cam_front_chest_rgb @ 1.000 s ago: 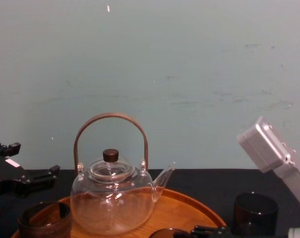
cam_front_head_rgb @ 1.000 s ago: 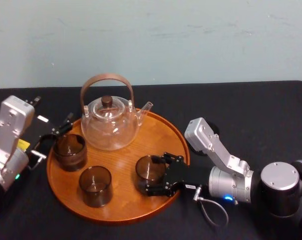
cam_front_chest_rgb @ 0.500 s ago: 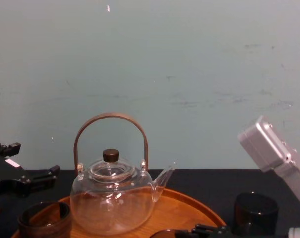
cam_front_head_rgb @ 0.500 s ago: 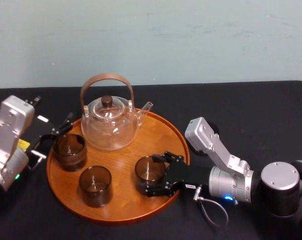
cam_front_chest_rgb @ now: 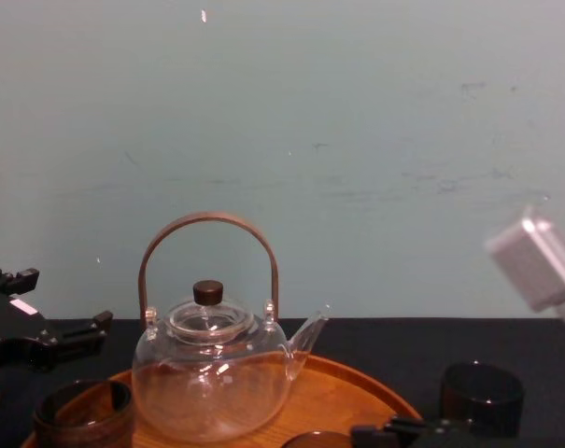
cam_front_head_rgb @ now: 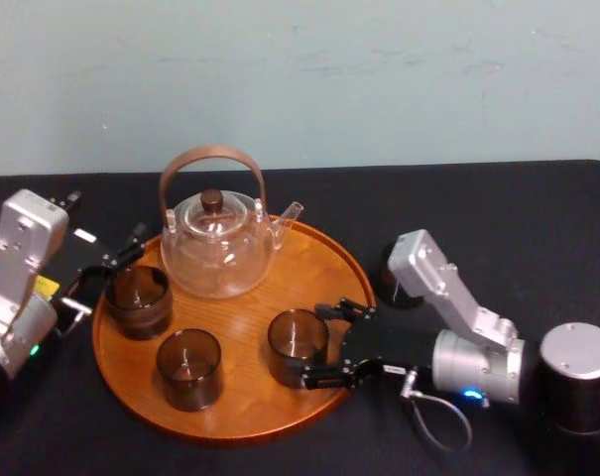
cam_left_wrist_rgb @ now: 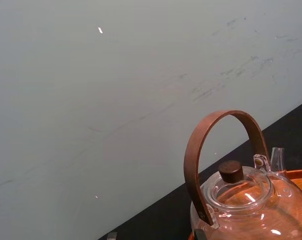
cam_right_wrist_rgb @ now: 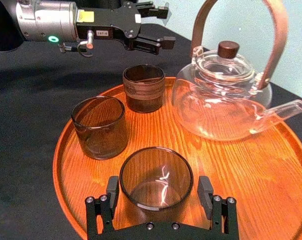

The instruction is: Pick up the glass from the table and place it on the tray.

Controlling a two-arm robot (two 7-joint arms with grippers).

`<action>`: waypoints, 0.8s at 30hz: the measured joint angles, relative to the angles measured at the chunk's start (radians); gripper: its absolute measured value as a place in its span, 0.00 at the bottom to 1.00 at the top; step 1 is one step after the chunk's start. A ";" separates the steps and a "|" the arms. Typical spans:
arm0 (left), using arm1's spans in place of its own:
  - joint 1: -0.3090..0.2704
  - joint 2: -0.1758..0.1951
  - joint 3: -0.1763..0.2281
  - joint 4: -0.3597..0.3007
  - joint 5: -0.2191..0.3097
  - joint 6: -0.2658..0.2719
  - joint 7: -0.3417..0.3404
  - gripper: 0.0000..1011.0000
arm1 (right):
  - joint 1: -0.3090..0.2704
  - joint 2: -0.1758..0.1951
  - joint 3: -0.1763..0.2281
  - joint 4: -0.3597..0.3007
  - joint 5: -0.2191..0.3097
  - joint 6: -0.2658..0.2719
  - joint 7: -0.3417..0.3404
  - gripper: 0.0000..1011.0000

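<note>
The round wooden tray [cam_front_head_rgb: 334, 268] lies on the black table [cam_front_head_rgb: 498, 208]. On it stand a clear teapot [cam_front_head_rgb: 218, 243] and three dark glasses. The nearest-right glass [cam_front_head_rgb: 298, 344] [cam_right_wrist_rgb: 155, 182] stands upright on the tray between the spread fingers of my right gripper [cam_front_head_rgb: 331, 343] [cam_right_wrist_rgb: 158, 187], which is open, with a gap on each side. Another dark glass [cam_front_head_rgb: 397, 283] [cam_front_chest_rgb: 481, 397] stands on the table just off the tray's right rim, behind my right arm. My left gripper [cam_front_head_rgb: 106, 270] [cam_right_wrist_rgb: 163, 27] is open at the tray's left edge, beside the left glass [cam_front_head_rgb: 138, 299].
The teapot's tall brown handle [cam_left_wrist_rgb: 220, 125] rises above the tray's back part. The third glass [cam_front_head_rgb: 189, 368] sits at the tray's front left. A loose cable loop [cam_front_head_rgb: 440, 421] hangs from my right wrist over the cloth.
My right gripper has drawn back to the right, so its fingers reach less far around the glass, which has stayed in place on the tray. The left arm has not moved.
</note>
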 joint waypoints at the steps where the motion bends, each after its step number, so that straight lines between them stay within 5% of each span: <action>1: 0.000 0.000 0.000 0.000 0.000 0.000 0.000 0.99 | -0.005 0.006 0.004 -0.007 0.003 -0.001 0.001 0.99; 24: 0.000 0.000 0.000 0.000 0.000 0.000 0.000 0.99 | -0.166 0.192 0.100 -0.173 0.079 -0.041 0.008 0.99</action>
